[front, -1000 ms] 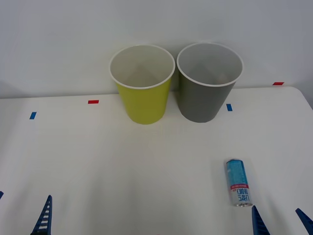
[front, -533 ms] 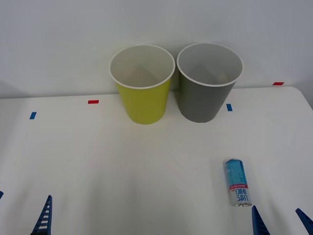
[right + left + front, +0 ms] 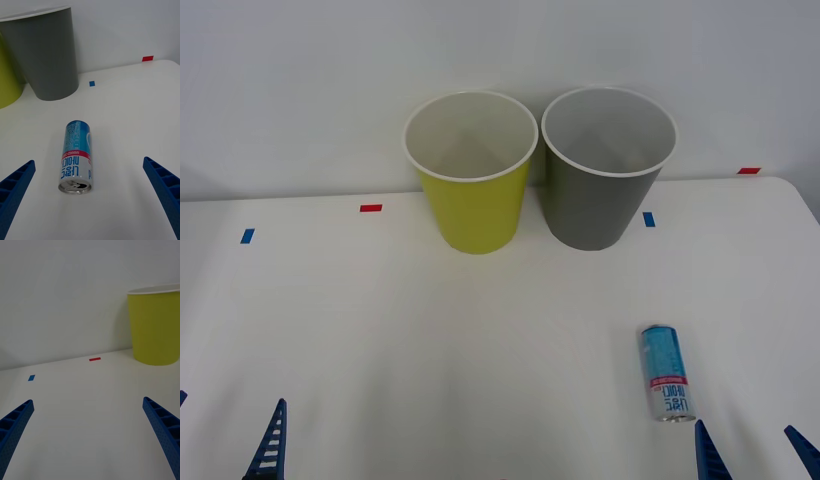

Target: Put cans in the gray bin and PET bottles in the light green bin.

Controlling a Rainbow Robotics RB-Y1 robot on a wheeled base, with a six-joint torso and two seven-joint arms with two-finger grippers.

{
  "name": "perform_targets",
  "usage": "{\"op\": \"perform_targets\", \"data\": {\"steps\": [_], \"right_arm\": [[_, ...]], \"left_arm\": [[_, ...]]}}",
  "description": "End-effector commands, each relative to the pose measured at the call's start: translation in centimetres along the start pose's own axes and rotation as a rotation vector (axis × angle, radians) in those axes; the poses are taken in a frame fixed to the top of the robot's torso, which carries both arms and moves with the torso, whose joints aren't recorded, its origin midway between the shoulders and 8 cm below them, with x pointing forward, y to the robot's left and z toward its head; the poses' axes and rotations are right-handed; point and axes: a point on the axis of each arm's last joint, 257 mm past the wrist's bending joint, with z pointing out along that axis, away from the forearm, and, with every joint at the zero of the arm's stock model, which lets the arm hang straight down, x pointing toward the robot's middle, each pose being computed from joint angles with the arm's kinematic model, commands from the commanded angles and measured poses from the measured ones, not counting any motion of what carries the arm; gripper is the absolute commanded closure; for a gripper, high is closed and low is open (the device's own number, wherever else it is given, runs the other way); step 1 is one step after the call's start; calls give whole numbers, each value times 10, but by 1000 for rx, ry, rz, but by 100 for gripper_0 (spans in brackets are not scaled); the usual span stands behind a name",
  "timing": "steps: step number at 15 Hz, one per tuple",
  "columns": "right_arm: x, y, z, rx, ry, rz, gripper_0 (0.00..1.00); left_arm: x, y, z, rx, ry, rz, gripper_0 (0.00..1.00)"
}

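**Can lies on the table ahead of the spread right fingers**

The can [image 3: 666, 371] lies on its side on the white table [image 3: 480, 340], its silver opening end facing the right gripper [image 3: 755, 455] and its light blue half pointing away toward the bins. In the right wrist view the can [image 3: 76, 157] sits ahead of the gap between the two blue ribbed fingers [image 3: 164, 187], nearer one finger than the other and touching neither. The fingers are spread wide and hold nothing.

Beyond the can, the gray bin [image 3: 608, 168] stands upright at the far edge of the table, and the light green bin [image 3: 471, 172] stands upright just beside it, their rims nearly meeting.

The left gripper [image 3: 90, 435] waits high above the near edge of the table, its fingers likewise released, with bare table between them and the light green bin [image 3: 155, 328] farther ahead to one side. Small red and blue tape marks [image 3: 370, 208] dot the table.
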Motion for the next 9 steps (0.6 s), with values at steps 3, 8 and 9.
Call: {"op": "perform_targets", "data": {"steps": [3,8,9], "right_arm": [[0,0,0,0,0,0,0],[0,0,0,0,0,0,0],[0,0,0,0,0,0,0]], "left_arm": [[0,0,0,0,0,0,0],[0,0,0,0,0,0,0],[0,0,0,0,0,0,0]]}}
